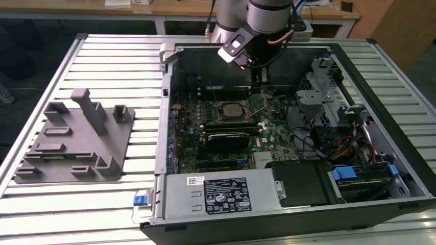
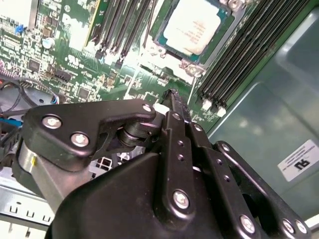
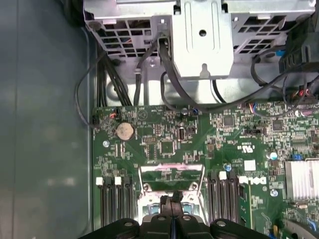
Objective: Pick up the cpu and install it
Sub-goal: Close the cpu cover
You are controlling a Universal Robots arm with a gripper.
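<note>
The cpu lies flat in the socket, silver top up. The gripper hangs just beside the socket, over the motherboard, its two fingers pressed together with nothing between them; whether the tips touch the board is hard to tell. Dark memory slots run along both sides of the socket.

The cpu is seen as a small flat square chip with a pale silver metal top, brightly lit in the second wrist view. It is seated flat and level in the metal-framed socket on the green motherboard. Banks of black memory slots are set along two opposite sides of it. In the exterior view it is found near the middle of the open computer case.
</note>
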